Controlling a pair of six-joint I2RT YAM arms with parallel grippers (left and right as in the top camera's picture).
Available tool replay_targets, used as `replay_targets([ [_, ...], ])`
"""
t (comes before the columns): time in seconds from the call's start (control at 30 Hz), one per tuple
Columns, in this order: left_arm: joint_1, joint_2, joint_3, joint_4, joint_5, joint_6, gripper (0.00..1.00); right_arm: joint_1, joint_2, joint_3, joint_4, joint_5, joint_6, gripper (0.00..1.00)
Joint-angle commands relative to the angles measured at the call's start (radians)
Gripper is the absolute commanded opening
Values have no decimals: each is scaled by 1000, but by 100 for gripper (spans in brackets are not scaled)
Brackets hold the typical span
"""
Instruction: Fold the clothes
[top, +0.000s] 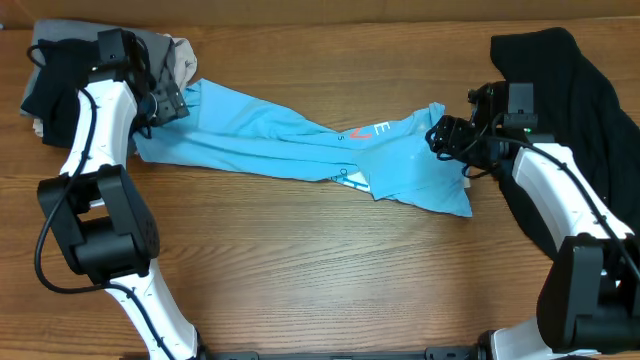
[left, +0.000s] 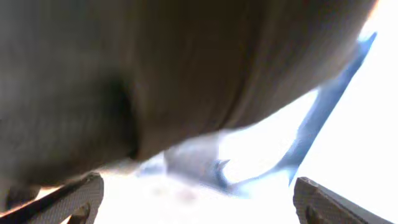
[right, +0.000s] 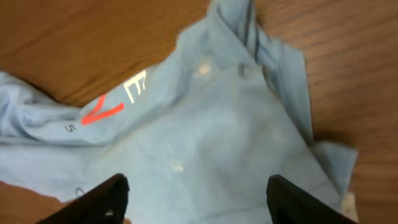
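Two sets of fingers, both spread wide, nothing held. Far left sits one pile of folded clothes (top: 45, 85). The left fingers (left: 74, 196) hang open right beside it, at the left end of the one blue shirt (top: 270, 138), which lies stretched and rumpled across the table (top: 300, 280). The right fingers (right: 109, 196) hover open over its right end, near the printed letters. One black shirt (top: 570, 80) is heaped far right. Risks, I'd say: the left side could pinch pile fabric along with the blue cloth, and a single-layer grab on the bunched right end could drag the fold crooked.
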Motion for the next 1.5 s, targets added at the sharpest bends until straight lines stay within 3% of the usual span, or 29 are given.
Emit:
replay_targets([
  [0.0,20,-2,28,-88,38,146,100,-5,-60,72,-85,-6,-26,77],
  [0.13,45,-1,24,-169,108,289,100,-5,-78,95,-191,-5,-80,79],
  [0.37,37,8,19,-159,170,396,100,-4,-76,94,-222,-5,-87,79],
  [0.7,-58,154,18,-103,170,421,99,-4,-76,94,-211,27,-87,80],
  [0.83,-108,223,18,-57,166,421,93,-4,-73,93,-202,30,-87,79],
  [0.93,-130,235,18,-58,156,420,78,-4,-73,93,-199,30,-87,75],
  [0.97,-135,235,18,-67,149,408,65,-4,-73,93,-199,30,-87,75],
  [1.03,-139,235,18,-99,128,342,23,-4,-73,93,-199,30,-87,73],
  [1.07,-138,235,18,-122,128,311,7,-4,-73,93,-199,32,-87,73],
  [1.17,-131,235,18,-233,128,227,4,-4,-73,93,-208,46,-86,72],
  [1.47,-124,234,-14,-487,78,187,4,-4,-73,93,-305,48,-87,72],
])
